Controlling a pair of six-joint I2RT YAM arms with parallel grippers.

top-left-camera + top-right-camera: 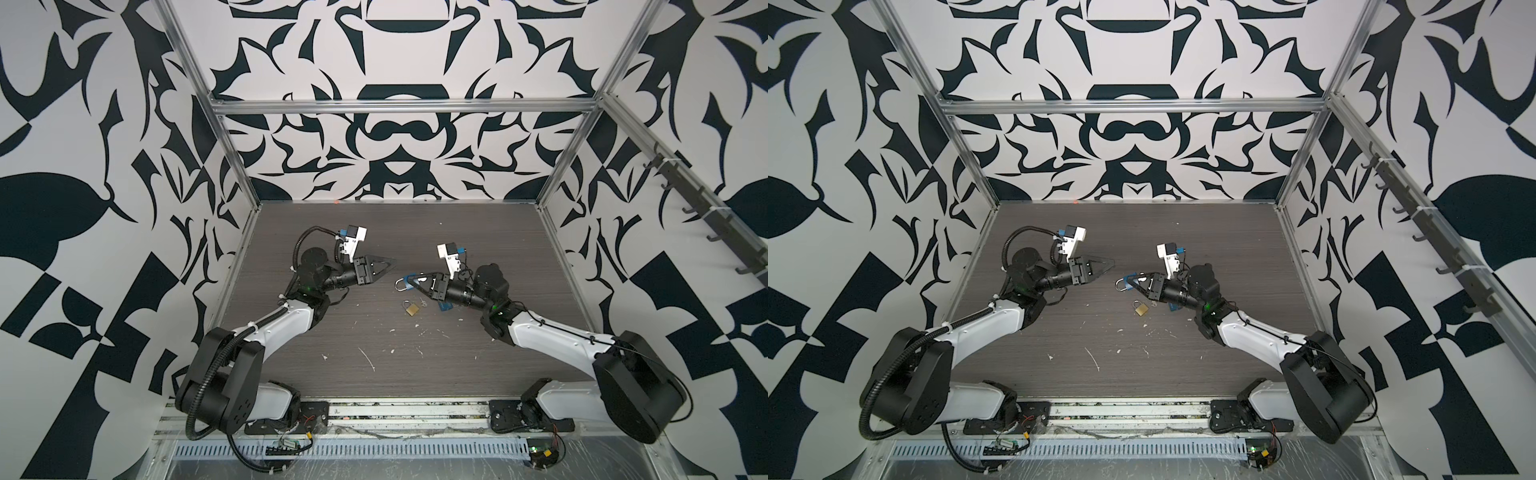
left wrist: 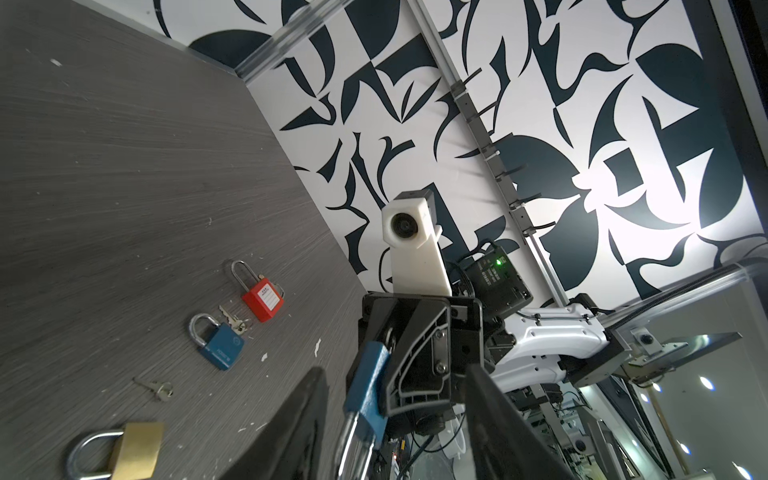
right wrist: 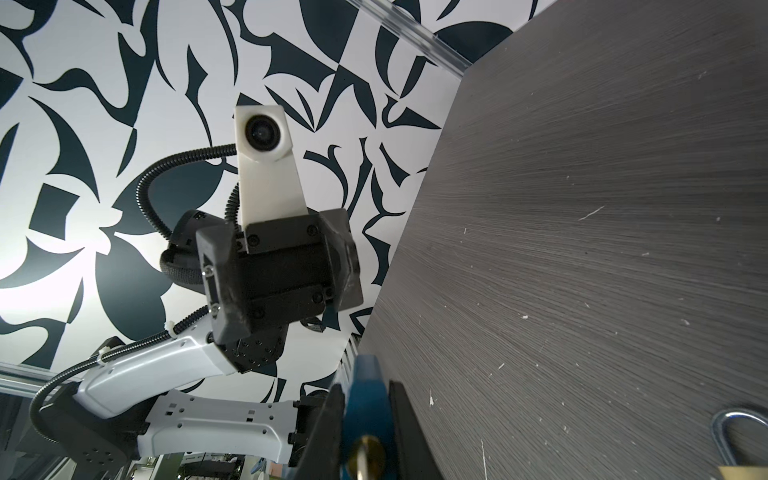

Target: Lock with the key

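Gripping a half-hidden blue padlock point(image 2: 368, 386), right end effector point(image 1: 412, 284); left end effector point(image 2: 395, 370) released.

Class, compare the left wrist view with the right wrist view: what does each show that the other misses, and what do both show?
Only the left wrist view: a red padlock, a second blue padlock lying on the table, a key bunch between them, a loose key. Only the right wrist view: the left wrist camera and the open left gripper seen head-on. Both: the held blue padlock in the right gripper, and the brass padlock.
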